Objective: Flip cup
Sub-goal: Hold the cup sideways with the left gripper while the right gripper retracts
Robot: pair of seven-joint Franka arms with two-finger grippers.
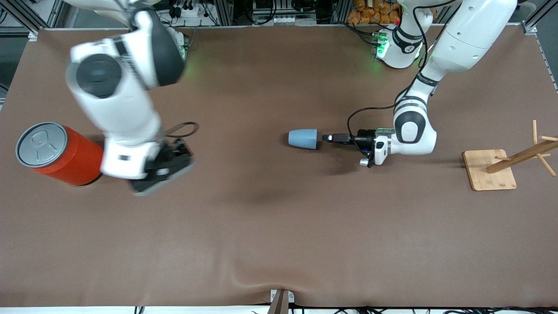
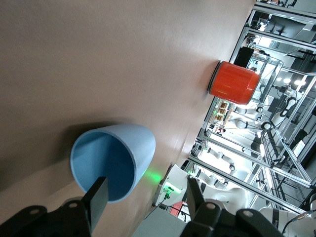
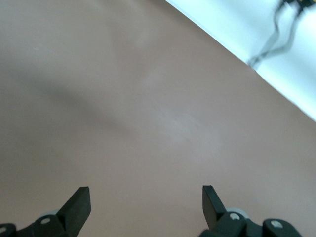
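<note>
the cup (image 1: pixel 303 138) lies on its side on the counter (image 1: pixel 279 226); we see the left gripper (image 2: pixel 145 197) at its mouth, jaws apart, both fingers just short of the rim. our right gripper (image 3: pixel 145 202) moves over bare counter, jaws released.

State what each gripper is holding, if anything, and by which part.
Nothing is held. The left gripper is at the mouth of the cup, jaws open, both fingers just short of the rim. The right gripper is open over bare table.

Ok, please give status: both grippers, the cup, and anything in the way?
Left gripper open at the cup's mouth, both fingers just short of the rim. Right gripper open over bare table, moving. Light-blue cup on its side. Nothing in the way.
</note>
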